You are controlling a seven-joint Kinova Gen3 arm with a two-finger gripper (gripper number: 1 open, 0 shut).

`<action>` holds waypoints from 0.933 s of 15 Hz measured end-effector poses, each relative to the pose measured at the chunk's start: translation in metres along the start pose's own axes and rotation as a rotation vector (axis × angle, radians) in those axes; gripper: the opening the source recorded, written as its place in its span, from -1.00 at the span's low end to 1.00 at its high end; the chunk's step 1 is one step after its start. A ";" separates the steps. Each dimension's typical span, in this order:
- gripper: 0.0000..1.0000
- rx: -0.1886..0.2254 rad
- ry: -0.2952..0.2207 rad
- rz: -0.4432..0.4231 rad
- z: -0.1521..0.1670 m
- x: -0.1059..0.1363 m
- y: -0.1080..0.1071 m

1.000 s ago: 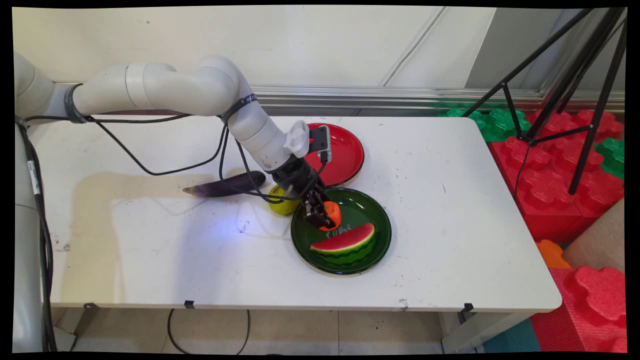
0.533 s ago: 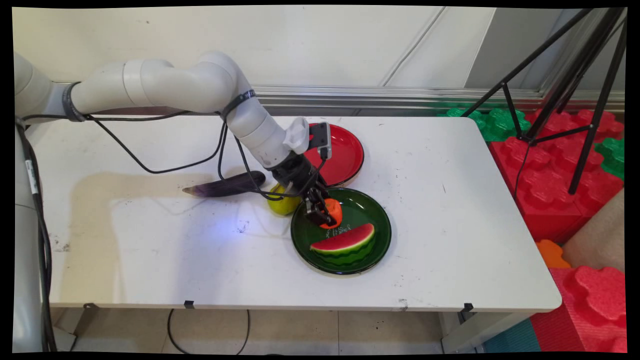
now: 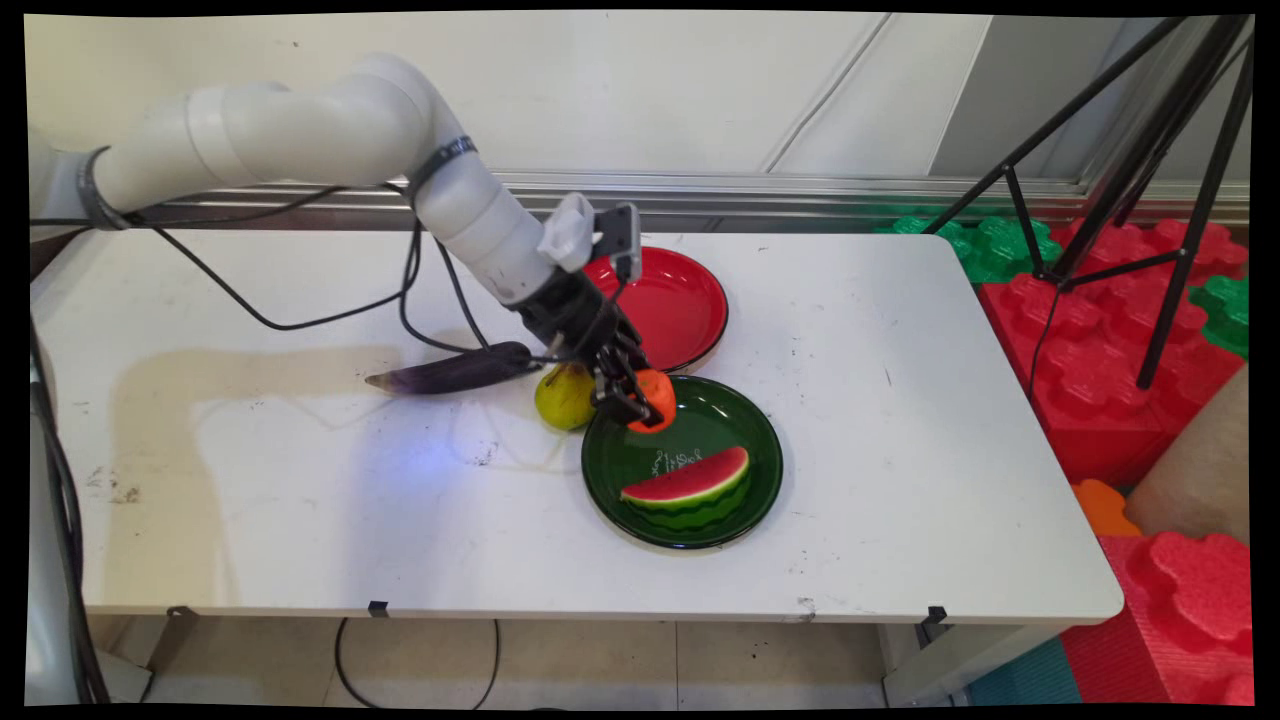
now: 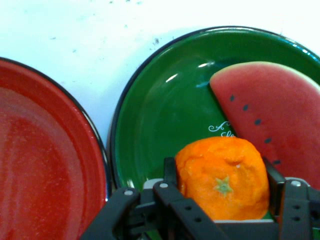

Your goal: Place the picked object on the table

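While I scan from left of centre, a dark purple eggplant (image 3: 455,370) lies on the white table (image 3: 900,420), a yellow-green pear (image 3: 563,397) just right of it; my black gripper (image 3: 633,398) is clenched on a round orange fruit (image 4: 222,177), lifted over the glossy green plate's (image 3: 745,425) upper-left rim, so it hangs clear of the watermelon slice (image 3: 690,485) at centre; a glossy red plate (image 3: 685,300) sits above.

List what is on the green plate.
On the green plate lies a watermelon slice. The gripper, shut on an orange, hangs over the plate's rim, hiding whatever lies beneath it.
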 end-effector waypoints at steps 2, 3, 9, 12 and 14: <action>-1.00 0.005 0.012 0.000 -0.016 0.001 0.000; -1.00 0.008 0.017 0.001 -0.025 0.001 0.000; -1.00 0.023 0.032 -0.005 -0.074 -0.007 0.003; -1.00 0.029 0.024 -0.011 -0.100 -0.016 0.008; -1.00 0.027 0.009 -0.015 -0.115 -0.027 0.012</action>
